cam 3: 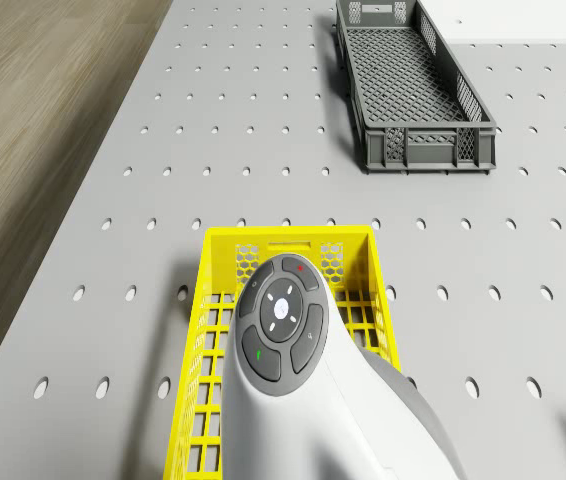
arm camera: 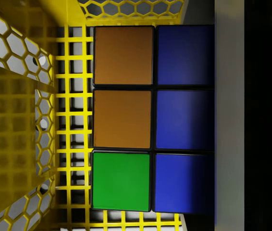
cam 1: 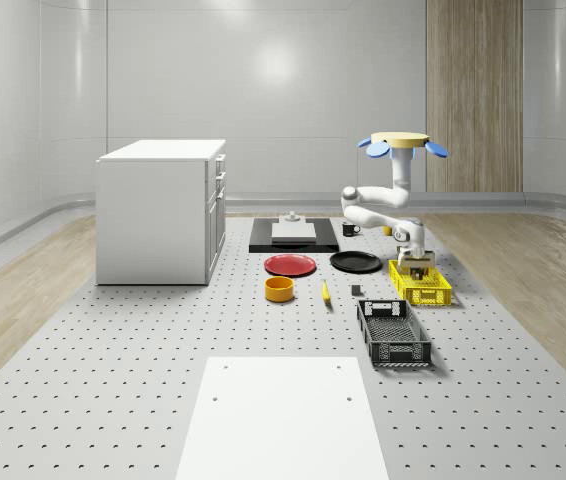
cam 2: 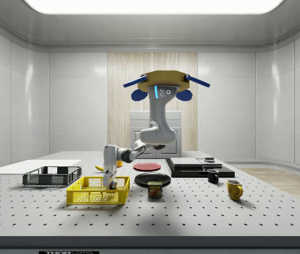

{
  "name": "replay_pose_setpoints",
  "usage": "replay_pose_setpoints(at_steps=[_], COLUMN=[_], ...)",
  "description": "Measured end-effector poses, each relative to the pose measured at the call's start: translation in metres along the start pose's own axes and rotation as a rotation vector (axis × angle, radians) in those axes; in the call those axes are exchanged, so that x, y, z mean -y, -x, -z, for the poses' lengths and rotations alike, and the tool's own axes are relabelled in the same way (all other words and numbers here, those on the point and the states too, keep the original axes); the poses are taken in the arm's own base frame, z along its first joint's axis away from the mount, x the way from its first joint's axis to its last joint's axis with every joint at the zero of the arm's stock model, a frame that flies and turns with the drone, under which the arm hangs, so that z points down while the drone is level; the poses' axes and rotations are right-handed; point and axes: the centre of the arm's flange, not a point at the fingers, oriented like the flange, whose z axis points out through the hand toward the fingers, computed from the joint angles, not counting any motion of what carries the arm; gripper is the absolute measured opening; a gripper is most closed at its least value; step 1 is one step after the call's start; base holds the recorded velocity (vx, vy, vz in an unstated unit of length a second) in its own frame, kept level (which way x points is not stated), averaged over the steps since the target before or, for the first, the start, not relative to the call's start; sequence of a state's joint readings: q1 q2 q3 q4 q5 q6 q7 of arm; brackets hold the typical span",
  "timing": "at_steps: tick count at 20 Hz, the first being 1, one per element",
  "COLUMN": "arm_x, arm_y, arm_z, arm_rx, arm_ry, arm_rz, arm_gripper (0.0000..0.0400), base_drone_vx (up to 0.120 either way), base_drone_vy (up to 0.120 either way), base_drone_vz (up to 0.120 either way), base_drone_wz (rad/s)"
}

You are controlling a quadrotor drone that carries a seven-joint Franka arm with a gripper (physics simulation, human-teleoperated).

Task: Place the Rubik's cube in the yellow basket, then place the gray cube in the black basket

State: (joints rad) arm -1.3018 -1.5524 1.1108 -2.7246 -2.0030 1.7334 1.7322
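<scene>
while the drone (cam 2: 163, 84) hovers, rubik's cube (arm camera: 150, 118) (gripped) sits inside yellow basket (cam 1: 433, 293).

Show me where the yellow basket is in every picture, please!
Whole-scene view: the yellow basket sits on the table toward the right, just beyond the black basket.
Side view: it is at lower left, with the gripper lowered into it.
Drone view: its rim surrounds the arm's wrist.
Wrist view: its mesh floor lies beside the Rubik's cube.
Shared landmark: the black basket.
</scene>
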Motion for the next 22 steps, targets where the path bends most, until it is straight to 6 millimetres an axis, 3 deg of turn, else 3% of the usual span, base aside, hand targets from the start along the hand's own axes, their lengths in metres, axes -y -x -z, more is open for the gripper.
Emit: replay_pose_setpoints(at_steps=[3,7,16,22], arm_x=[0.0,0.0,0.0,0.0], arm_y=[0.0,0.0,0.0,0.0], arm_z=[-0.003,0.005,0.04,0.049], arm_rx=[0.001,0.002,0.002,0.002], arm_ry=[0.0,-0.001,-0.001,-0.001], arm_rz=[0.009,0.015,0.02,0.021], arm_gripper=[0.0355,0.0383,0.0398,0.04], base_drone_vx=[0.0,0.0,0.0,0.0], base_drone_vy=[0.0,0.0,0.0,0.0], base_drone_vz=[0.0,0.0,0.0,0.113], base_drone_wz=[0.0,0.0,0.0,0.0])
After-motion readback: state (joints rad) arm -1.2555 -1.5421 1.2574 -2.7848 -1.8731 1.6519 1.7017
